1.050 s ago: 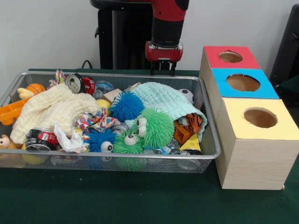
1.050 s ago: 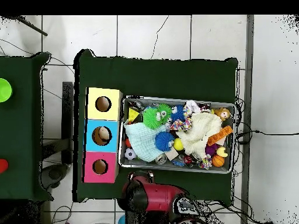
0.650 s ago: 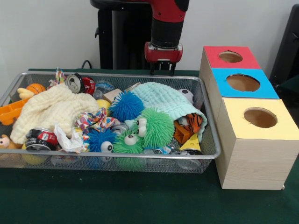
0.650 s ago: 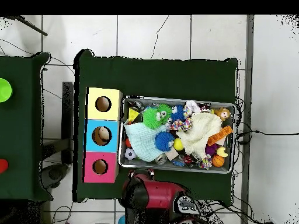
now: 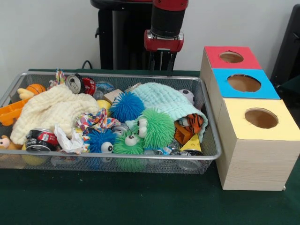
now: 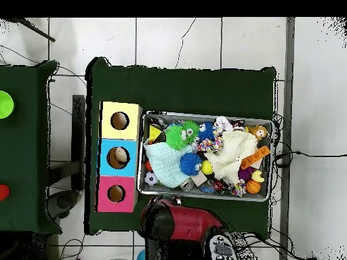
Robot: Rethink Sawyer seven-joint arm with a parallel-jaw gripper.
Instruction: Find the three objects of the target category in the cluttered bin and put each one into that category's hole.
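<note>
While the gripper (image 5: 161, 63) hangs behind the far rim of the wire bin (image 5: 206, 140), we see that it has risen since 1 second ago, its red collar sitting higher against the dark pedestal. We judge this as a pull-back to a start height, with no pick begun. Its 2 fingers point down and hold nothing, and they stand wide apart.

Going left to right in the front view, we find an orange toy (image 5: 11, 111) at the bin's left edge, a cream cloth (image 5: 49, 110), a red can (image 5: 80, 84), a blue spiky ball (image 5: 126, 107), a green spiky ball (image 5: 157, 127) with eyes, a pale green cloth (image 5: 166, 99) and a small tiger toy (image 5: 194, 123). Beside the bin stand the yellow box (image 5: 255, 140), blue box (image 5: 243, 83) and red box (image 5: 230, 57), each with 1 hole on top.

We cannot tell which category is the target. Open room lies above the bin and over the holes; the bin's walls crowd anything at its edges.
</note>
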